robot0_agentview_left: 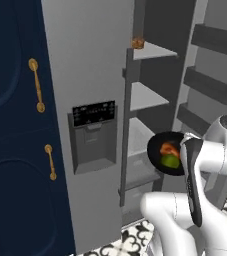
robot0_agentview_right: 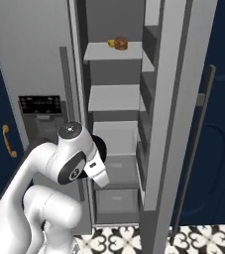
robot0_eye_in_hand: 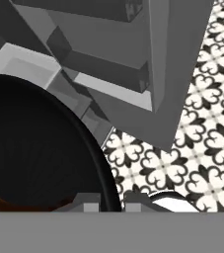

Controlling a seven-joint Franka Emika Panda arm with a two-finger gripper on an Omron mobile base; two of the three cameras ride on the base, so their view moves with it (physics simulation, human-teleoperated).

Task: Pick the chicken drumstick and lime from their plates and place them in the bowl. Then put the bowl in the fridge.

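I see the fridge (robot0_agentview_left: 92,75) open, its middle shelf (robot0_agentview_right: 115,97) bare with room to pass; a small brown item (robot0_agentview_right: 120,43) occupies the top shelf.

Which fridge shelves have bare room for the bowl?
In the fridge, the second shelf and the third shelf lie bare, walled by the door bins. The top shelf carries a small brown item.

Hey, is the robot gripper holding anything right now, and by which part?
Yes: the gripper is shut on the rim of the glossy black bowl, one finger inside, one outside.
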